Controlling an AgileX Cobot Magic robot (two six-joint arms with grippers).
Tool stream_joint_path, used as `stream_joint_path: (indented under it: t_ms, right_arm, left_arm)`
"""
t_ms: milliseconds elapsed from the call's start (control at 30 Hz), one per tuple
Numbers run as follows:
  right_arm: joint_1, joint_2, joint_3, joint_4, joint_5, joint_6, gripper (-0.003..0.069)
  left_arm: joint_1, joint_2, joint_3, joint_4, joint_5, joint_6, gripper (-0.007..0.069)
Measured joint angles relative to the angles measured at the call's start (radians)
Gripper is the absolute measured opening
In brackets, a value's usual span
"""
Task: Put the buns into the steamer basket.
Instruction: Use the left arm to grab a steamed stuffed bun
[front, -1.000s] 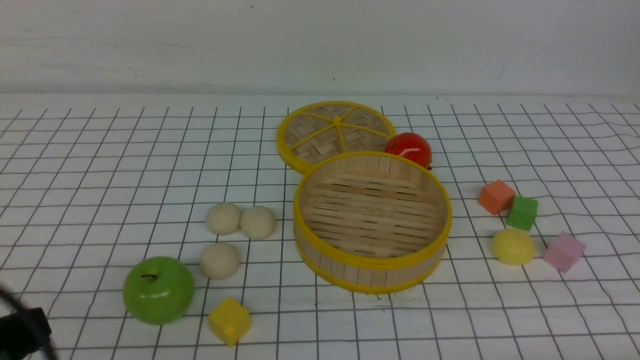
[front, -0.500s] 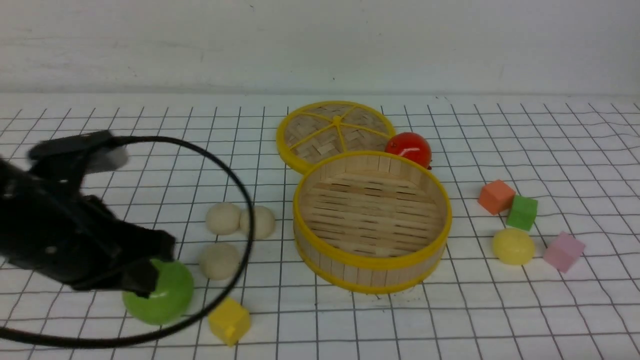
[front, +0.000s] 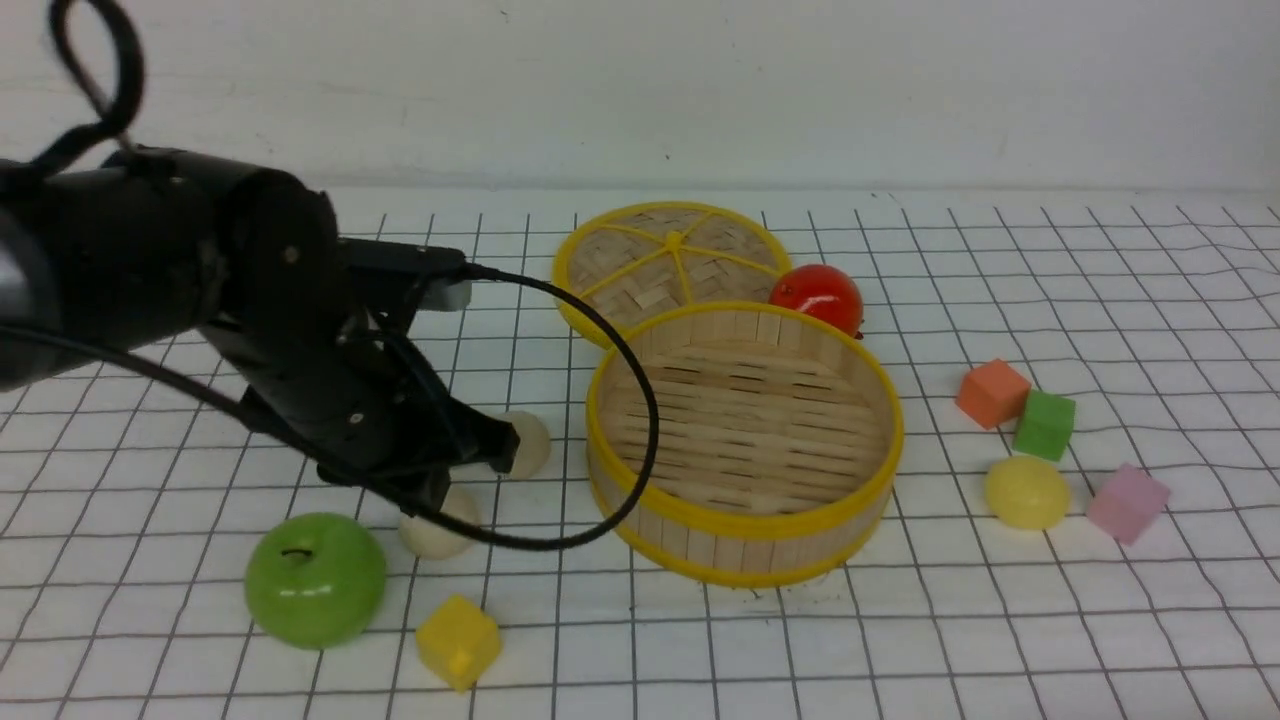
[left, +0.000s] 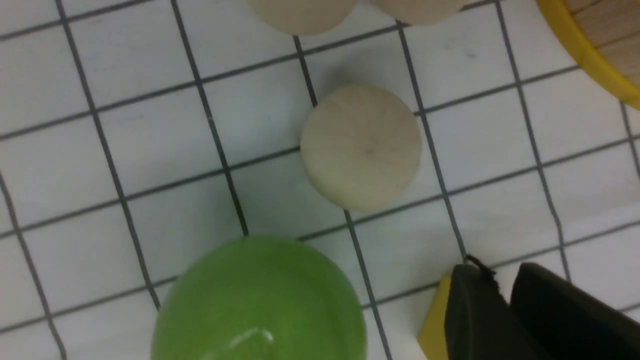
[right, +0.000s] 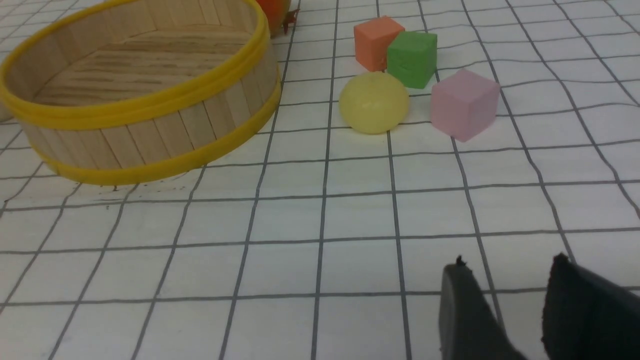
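The steamer basket (front: 745, 520) stands mid-table with nothing in it; its rim shows in the left wrist view (left: 585, 50) and its wall in the right wrist view (right: 150, 130). My left gripper (front: 475, 465) hangs over the three cream buns to the basket's left, its jaws nearly together and empty (left: 500, 280). Two cream buns peek out (front: 532, 440) (front: 440, 532); the third is hidden there. The left wrist view shows one bun (left: 361, 146) whole and two more at the edge (left: 300, 12) (left: 417, 5). The yellow bun (front: 1025, 492) (right: 374, 102) lies right of the basket. My right gripper (right: 507, 265) is slightly open and empty, low over the table.
A green apple (front: 315, 578) and a yellow cube (front: 458, 640) lie in front of the cream buns. The woven lid (front: 670, 260) and a red tomato-like ball (front: 818, 295) sit behind the basket. Orange (front: 992, 393), green (front: 1045, 425) and pink (front: 1127, 503) cubes surround the yellow bun.
My left arm has swung in from the lower left, up and to the right, and now covers the cream buns. The objects have not moved.
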Motion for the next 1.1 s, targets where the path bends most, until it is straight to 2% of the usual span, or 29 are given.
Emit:
stream_joint_path:
  t_ms: [167, 300, 633, 767, 900, 1033, 1100]
  right_arm:
    - [0.0, 0.0, 0.0, 0.001, 0.0, 0.0, 0.0239]
    - [0.0, 0.0, 0.0, 0.001, 0.0, 0.0, 0.0239]
    - [0.0, 0.0, 0.0, 0.001, 0.0, 0.0, 0.0239]
    - [0.0, 0.0, 0.0, 0.001, 0.0, 0.0, 0.0239]
    - [0.0, 0.0, 0.0, 0.001, 0.0, 0.0, 0.0239]
    - [0.0, 0.0, 0.0, 0.001, 0.0, 0.0, 0.0239]
    - [0.0, 0.0, 0.0, 0.001, 0.0, 0.0, 0.0239]
  left_arm:
    - [0.0, 0.084, -0.048, 0.042, 0.0, -0.018, 0.0295]
    - [0.0, 0.113, -0.052, 0.068, -0.008, -0.028, 0.0312]
    - [0.0, 0.197, -0.053, 0.084, -0.091, -0.033, 0.03]
    - [0.0, 0.2, -0.053, 0.086, -0.098, -0.034, 0.0251]
    - [0.0, 0.207, -0.053, 0.086, -0.103, -0.034, 0.0147]
    - [0.0, 0.211, -0.054, 0.089, -0.103, -0.034, -0.0006]
    - [0.0, 0.211, -0.054, 0.091, -0.103, -0.034, -0.0013]
